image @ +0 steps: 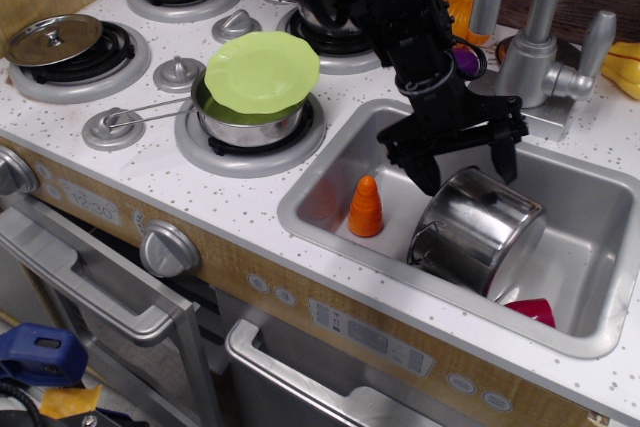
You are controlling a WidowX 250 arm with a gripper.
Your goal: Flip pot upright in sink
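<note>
The large shiny steel pot lies tipped on its side in the sink, its bottom facing right and to the front, a wire loop handle at its lower left. My black gripper is open. It hangs just above the pot's upper left edge, one finger at the left and one at the upper right. It holds nothing.
An orange toy carrot stands in the sink's left part. A red object peeks out under the pot. A long-handled pan with a green plate sits on the front burner. The grey faucet stands behind the sink.
</note>
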